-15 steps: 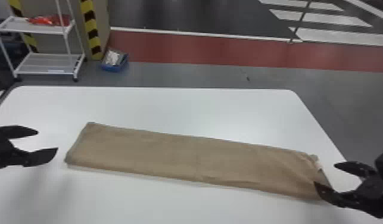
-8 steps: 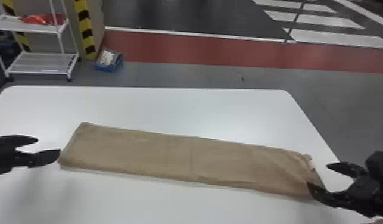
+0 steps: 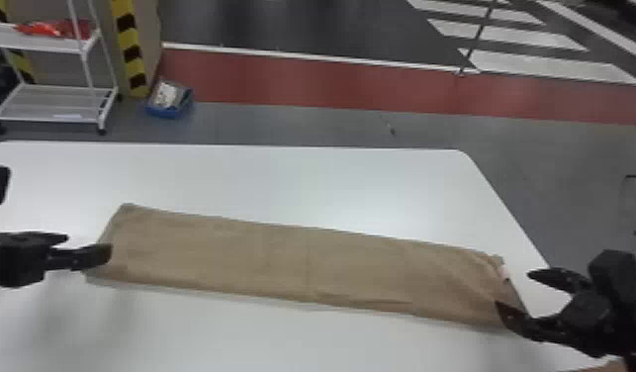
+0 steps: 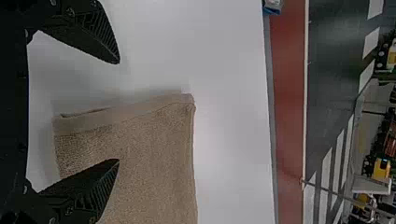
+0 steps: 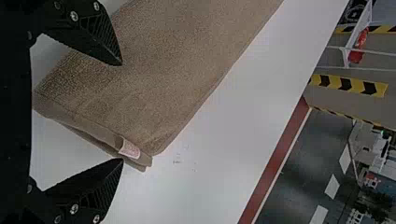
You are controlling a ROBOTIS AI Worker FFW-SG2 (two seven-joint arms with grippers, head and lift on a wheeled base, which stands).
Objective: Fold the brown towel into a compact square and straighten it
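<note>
Black, flat-fingered left gripper (image 3: 89, 244), spread wide, hovers at the left end of the brown cloth towel (image 3: 282, 262), a long folded strip on a white table (image 3: 301, 173), while the black, flat-fingered right gripper (image 3: 513, 289) gapes at the right.

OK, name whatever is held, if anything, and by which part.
Nothing is held: the left end effector and right end effector are open by the towel.

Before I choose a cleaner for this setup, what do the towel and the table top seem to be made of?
The towel looks like soft, matte terry cloth, going by its fine, nubbly pile; whether cotton or a blend, I can't tell.
The table top seems to be smooth white laminate, perhaps painted board, with a satin finish: it shows soft glare and no grain.
</note>
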